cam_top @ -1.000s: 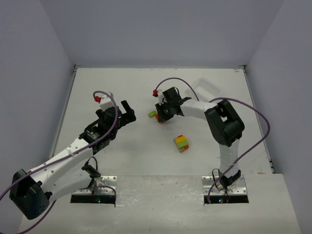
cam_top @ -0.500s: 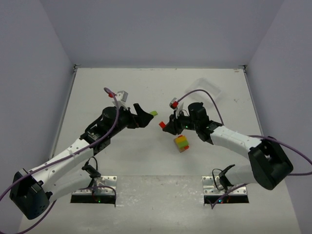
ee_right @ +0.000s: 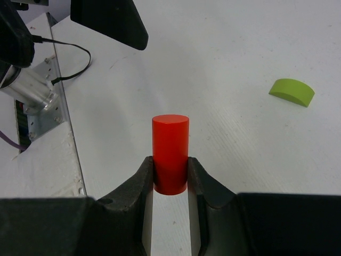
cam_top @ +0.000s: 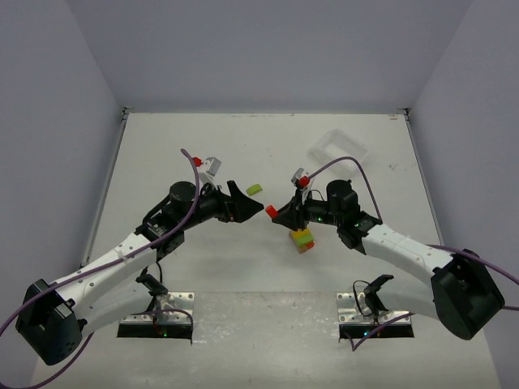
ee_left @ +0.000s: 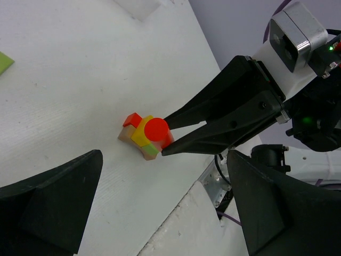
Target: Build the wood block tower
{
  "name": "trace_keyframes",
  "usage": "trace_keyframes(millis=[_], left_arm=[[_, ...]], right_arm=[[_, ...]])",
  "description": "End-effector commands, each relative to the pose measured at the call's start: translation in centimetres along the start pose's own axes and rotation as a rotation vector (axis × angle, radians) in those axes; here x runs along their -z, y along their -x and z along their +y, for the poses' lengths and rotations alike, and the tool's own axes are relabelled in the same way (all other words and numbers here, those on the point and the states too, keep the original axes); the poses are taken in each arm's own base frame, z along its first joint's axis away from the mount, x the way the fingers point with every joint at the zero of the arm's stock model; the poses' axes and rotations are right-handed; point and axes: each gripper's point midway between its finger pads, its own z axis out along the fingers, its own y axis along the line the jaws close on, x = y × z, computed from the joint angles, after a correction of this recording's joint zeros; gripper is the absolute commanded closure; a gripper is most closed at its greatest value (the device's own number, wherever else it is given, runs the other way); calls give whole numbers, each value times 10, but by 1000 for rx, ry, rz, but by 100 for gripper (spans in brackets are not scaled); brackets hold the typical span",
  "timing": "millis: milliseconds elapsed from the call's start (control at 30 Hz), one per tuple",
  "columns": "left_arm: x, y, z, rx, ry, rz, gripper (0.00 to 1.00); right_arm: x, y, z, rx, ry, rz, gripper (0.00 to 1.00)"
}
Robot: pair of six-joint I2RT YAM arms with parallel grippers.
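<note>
Multicolour wood block tower [cam_top: 302,240] awaits the red wooden cylinder [ee_right: 170,154], pinched tilted well over in the right tool [ee_right: 170,172], likely for capping it; left tool [cam_top: 250,201] spread.

You see a red cylinder [ee_right: 170,154] with smooth, glossy paint that shows a soft sheen down its side. The right fingers [ee_right: 205,184] look like matt black plastic, slightly grainy, and the left fingers [ee_left: 48,208] have the same dull black finish. The tower [ee_left: 139,134] shows smooth painted faces in yellow, green and orange, with bare tan wood at its base. The green piece [ee_right: 291,92] looks painted too, but less shiny. The counter [ee_right: 240,48] is white and matt, with fine ribbed lines across it. The bracket [ee_right: 32,93] is bare brushed metal. The tray [cam_top: 339,148] looks like translucent plastic. The arm shells [cam_top: 397,247] are smooth white plastic.
</note>
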Motion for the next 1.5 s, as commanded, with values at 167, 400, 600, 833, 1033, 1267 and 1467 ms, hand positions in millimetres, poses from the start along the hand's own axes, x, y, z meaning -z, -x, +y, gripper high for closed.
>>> trace_keyframes(millis=[167,400,600,833,1033,1267,1467], left_arm=[[-8,-2,-24,-13,-89,6,0],[-15,-8,-32,-22,-125,30,1],[-22,-15,-41,-21,-163,51,12],[-38,-25,-45,-21,-148,75,23],[-51,-28,-48,-9,-123,71,38],[-54,-22,-46,24,-108,28,51],[-59,-24,-47,27,-118,39,51]], right_arm=[[7,11,6,42,2,-76,91],[19,10,9,55,-29,-105,91],[23,12,11,67,-33,-115,91],[23,10,12,62,-27,-104,91],[25,8,14,67,-20,-101,91],[27,6,17,74,-9,-104,91],[28,7,17,76,-7,-107,91]])
